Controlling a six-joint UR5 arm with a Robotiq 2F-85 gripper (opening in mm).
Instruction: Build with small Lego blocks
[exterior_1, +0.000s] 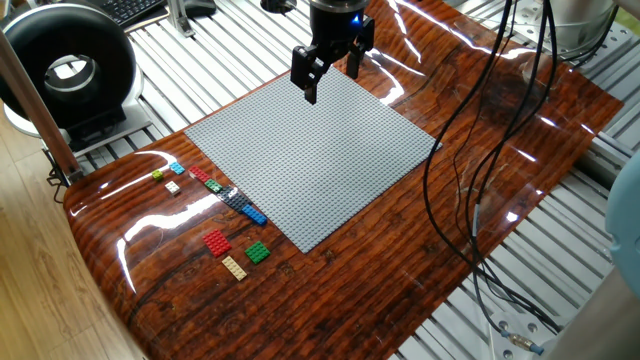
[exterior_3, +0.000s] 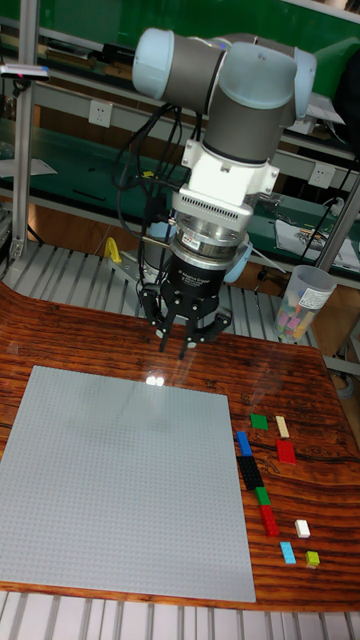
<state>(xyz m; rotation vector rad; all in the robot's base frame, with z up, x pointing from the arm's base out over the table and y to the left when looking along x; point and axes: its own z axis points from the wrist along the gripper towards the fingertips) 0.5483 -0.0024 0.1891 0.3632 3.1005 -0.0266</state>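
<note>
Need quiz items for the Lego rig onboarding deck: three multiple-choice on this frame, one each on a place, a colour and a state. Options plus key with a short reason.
1. Where is the gripper?
A. Above the middle of the grey baseplate
B. Over the loose bricks
C. Off the wooden mat

2. What colour is the brick lying right beside the tan brick, on the baseplate side?
A. White
B. Green
C. Light blue

3. What state are the fingers in?
A. Shut on a red brick
B. Shut on a blue brick
C. Apart, holding nothing

Key: 1 A, it hangs over the plate's middle in both views. 2 B, the green brick sits beside the tan one. 3 C, a gap shows between the fingers and nothing sits in it.
</note>
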